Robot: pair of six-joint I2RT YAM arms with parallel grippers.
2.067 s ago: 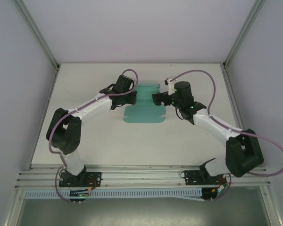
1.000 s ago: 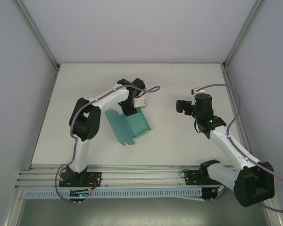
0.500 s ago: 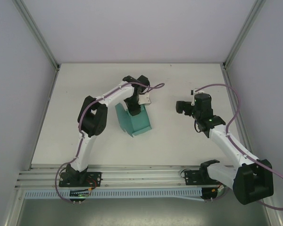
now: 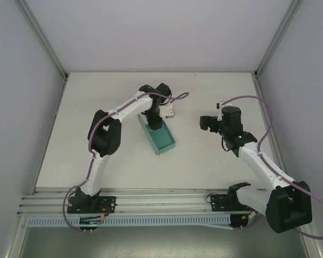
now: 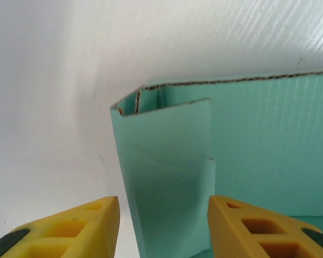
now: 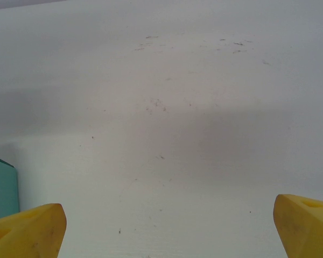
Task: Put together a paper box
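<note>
Item one: paper box (image 4: 160, 138), teal card, folded into a shallow oblong tray. It lies slantwise on the white table (image 4: 97, 102) just left of centre in the top view, with one end toward the upper left and the other toward the lower right.

Item two: left gripper (image 4: 155, 122), placed over the box's upper end. In its wrist view I see the yellow fingers (image 5: 70, 231) standing apart, with an upright end panel of the box rising between them. I see no pinch on the card.

Item three: right gripper (image 4: 203, 122), right of centre and well apart from the box, pointing toward it. Its jaws are spread wide over bare table. A teal corner of the box sits at the left edge of my right wrist view.
</note>
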